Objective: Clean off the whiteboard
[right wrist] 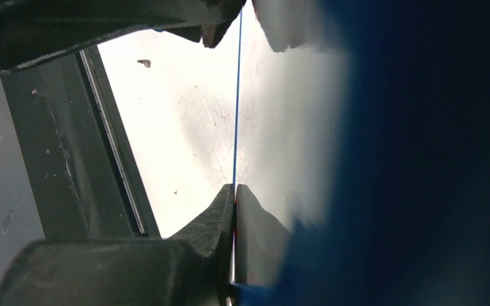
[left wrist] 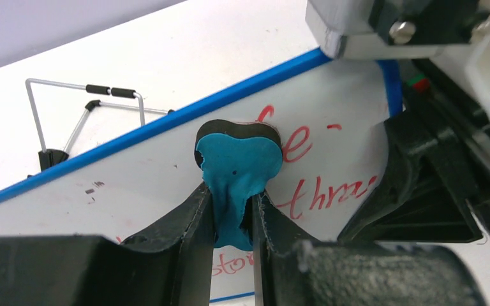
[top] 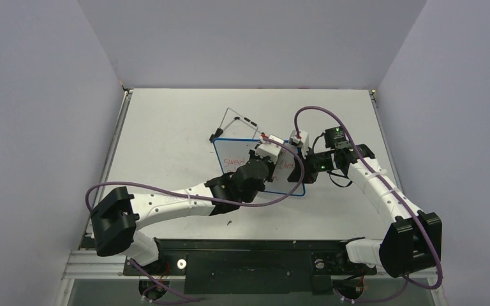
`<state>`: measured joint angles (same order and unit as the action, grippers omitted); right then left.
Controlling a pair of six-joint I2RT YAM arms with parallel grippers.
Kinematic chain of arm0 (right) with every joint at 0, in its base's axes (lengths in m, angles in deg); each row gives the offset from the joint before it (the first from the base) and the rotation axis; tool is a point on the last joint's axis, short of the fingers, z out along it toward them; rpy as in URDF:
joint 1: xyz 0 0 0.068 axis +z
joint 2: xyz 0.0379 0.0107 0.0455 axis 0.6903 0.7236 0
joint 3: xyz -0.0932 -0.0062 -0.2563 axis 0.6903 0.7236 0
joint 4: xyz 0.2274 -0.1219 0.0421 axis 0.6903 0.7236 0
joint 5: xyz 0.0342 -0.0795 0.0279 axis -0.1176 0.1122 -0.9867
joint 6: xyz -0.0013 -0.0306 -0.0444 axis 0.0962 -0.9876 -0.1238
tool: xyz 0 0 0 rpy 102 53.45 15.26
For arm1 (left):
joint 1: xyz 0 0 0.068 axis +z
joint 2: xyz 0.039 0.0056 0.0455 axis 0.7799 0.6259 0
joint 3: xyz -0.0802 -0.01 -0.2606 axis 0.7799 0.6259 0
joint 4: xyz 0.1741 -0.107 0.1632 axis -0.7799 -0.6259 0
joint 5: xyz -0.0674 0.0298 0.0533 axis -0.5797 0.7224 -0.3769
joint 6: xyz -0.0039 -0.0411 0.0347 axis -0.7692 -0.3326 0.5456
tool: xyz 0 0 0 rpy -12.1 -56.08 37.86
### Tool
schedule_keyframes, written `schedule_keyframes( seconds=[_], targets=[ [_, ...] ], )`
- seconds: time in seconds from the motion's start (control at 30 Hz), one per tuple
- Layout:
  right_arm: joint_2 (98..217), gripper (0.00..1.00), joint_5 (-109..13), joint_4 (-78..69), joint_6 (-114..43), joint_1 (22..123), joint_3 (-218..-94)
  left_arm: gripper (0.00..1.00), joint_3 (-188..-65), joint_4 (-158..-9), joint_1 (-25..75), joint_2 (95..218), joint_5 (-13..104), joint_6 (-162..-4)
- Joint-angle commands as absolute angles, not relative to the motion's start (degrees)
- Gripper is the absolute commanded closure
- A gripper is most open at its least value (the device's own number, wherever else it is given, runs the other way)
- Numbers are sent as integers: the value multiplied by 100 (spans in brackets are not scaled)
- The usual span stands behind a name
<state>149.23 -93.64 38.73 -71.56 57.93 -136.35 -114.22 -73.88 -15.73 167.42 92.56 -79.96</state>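
The whiteboard (top: 233,152), white with a blue rim and red handwriting, lies mid-table. My left gripper (left wrist: 230,194) is shut on the blue-black eraser (left wrist: 239,156), which presses on the whiteboard (left wrist: 134,185) beside the red words. In the top view the left gripper (top: 269,156) hovers over the board's right half and hides the eraser. My right gripper (top: 304,169) pinches the board's right edge. In the right wrist view that gripper (right wrist: 235,191) is shut on the board's thin blue rim (right wrist: 237,95).
The board's wire stand (top: 236,118) sticks out behind it, and shows as the wire stand (left wrist: 83,108) in the left wrist view. A small dark speck (top: 228,222) lies near the front. A black rail (top: 249,245) runs along the near edge. Grey walls enclose the table.
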Motion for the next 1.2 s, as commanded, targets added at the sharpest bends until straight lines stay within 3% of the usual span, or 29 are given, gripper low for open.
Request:
schedule_keyframes(
  seconds=[0.0, 0.33, 0.77, 1.17],
  targets=[
    [14961, 100, -9559, 4295, -7500, 5965, -13737, 100, -11680, -7045, -1438, 16709, 9242, -7897],
    [15004, 100, -9555, 4313, -7517, 5976, -13746, 100, -10518, -6947, -1471, 16361, 9183, -8523],
    [14985, 100, -9539, 4314, -7520, 5978, -13741, 100, -11001, -6814, -1398, 16415, 8955, -8165],
    [14997, 100, -9550, 4323, -7533, 5982, -13753, 100, -10521, -6616, -1441, 16557, 9038, -8467]
  ],
)
